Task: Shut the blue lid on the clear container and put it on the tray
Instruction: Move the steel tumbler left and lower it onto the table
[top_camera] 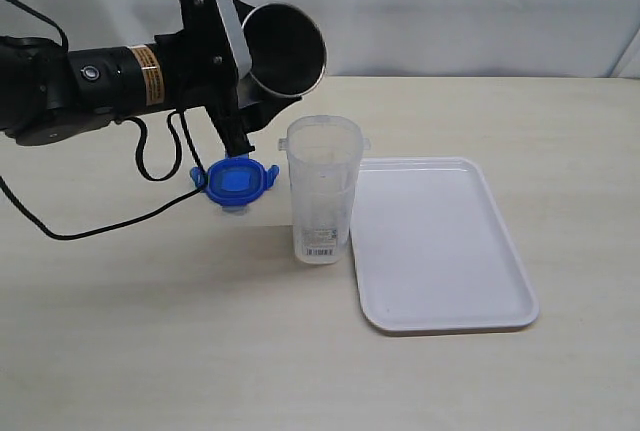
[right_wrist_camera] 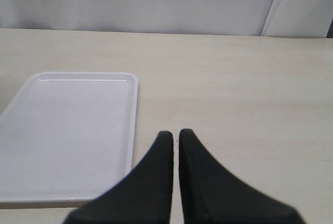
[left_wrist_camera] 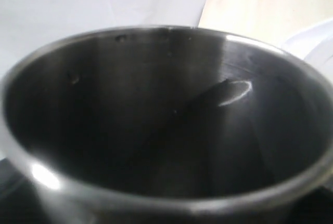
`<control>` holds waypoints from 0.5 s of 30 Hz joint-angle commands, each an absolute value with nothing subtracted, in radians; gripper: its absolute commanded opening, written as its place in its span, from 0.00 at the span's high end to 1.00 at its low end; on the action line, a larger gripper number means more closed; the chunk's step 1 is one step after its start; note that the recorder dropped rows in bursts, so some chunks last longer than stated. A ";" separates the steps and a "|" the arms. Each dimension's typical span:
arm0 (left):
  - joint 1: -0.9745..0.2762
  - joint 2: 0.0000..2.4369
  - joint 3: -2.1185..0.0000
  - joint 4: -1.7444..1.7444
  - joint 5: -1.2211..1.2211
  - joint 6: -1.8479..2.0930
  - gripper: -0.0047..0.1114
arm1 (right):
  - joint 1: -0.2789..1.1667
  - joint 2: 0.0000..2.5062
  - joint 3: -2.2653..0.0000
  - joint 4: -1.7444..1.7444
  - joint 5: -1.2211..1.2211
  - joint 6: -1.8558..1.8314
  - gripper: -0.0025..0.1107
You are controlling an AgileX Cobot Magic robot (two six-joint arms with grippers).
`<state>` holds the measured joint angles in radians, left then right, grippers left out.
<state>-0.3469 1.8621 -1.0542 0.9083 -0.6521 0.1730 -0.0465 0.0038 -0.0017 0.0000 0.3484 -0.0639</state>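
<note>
The small, rounded-square plastic blue lid [top_camera: 236,183] lies flat on the pale wooden table [top_camera: 150,331], directly under the left pincer [top_camera: 228,61]. The pincer's lower black finger points down at the lid's far edge, but does not touch it. The lid's snap flaps are splayed outward, and it sits apart from the container, not on it.

Just to the lid's right stands the clear container [top_camera: 322,191], tall, narrow and of transparent plastic. It is upright with its mouth open and has a white barcode label near its base. Its right side is just beside the left rim of the flat white rectangular plastic tray [top_camera: 440,251], which has rounded corners and a low raised edge.

The left pincer is clamped on a grey metal cup [top_camera: 285,51], held in the air on its side above the lid and the container. The cup's dark interior fills the left wrist view.

The right pincer [right_wrist_camera: 176,141] has its black jaws closed together with nothing between them. It hangs over bare table beside the tray's edge.
</note>
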 commanded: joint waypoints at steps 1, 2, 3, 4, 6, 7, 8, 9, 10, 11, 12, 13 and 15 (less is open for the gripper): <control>-0.349 1.847 -1.072 0.763 -0.709 0.067 0.96 | -0.045 0.000 0.000 0.000 0.346 -0.064 0.94; -0.349 1.847 -1.072 0.722 -0.704 0.041 0.96 | -0.045 0.000 0.000 0.000 0.346 -0.064 0.94; -0.349 1.847 -1.072 0.678 -0.693 0.015 0.96 | -0.045 0.000 0.000 0.000 0.346 -0.064 0.94; -0.349 1.847 -1.072 0.644 -0.686 -0.010 0.96 | -0.045 0.000 0.000 0.000 0.346 -0.064 0.94; -0.349 1.847 -1.072 0.579 -0.660 -0.055 0.96 | -0.045 0.000 0.000 0.000 0.346 -0.064 0.94; -0.349 1.847 -1.072 0.548 -0.650 -0.062 0.96 | -0.045 0.000 0.000 0.000 0.346 -0.064 0.94; -0.349 1.847 -1.072 0.515 -0.634 -0.070 0.96 | -0.045 0.000 0.000 0.000 0.346 -0.064 0.94; -0.349 1.847 -1.072 0.483 -0.616 -0.072 0.96 | -0.045 0.000 0.000 0.000 0.346 -0.064 0.94; -0.349 1.847 -1.072 0.458 -0.606 -0.077 0.96 | -0.045 0.000 0.000 0.000 0.346 -0.064 0.94; -0.344 1.847 -1.072 0.428 -0.603 -0.077 0.96 | -0.045 0.000 0.000 0.000 0.346 -0.064 0.94; -0.338 1.847 -1.072 0.399 -0.601 -0.078 0.96 | -0.045 0.000 0.000 0.000 0.346 -0.064 0.94; -0.330 1.847 -1.072 0.382 -0.603 -0.084 0.96 | -0.045 0.000 0.000 0.000 0.346 -0.064 0.94; -0.308 1.847 -1.072 0.340 -0.604 -0.100 0.96 | -0.045 0.000 0.000 0.000 0.346 -0.064 0.94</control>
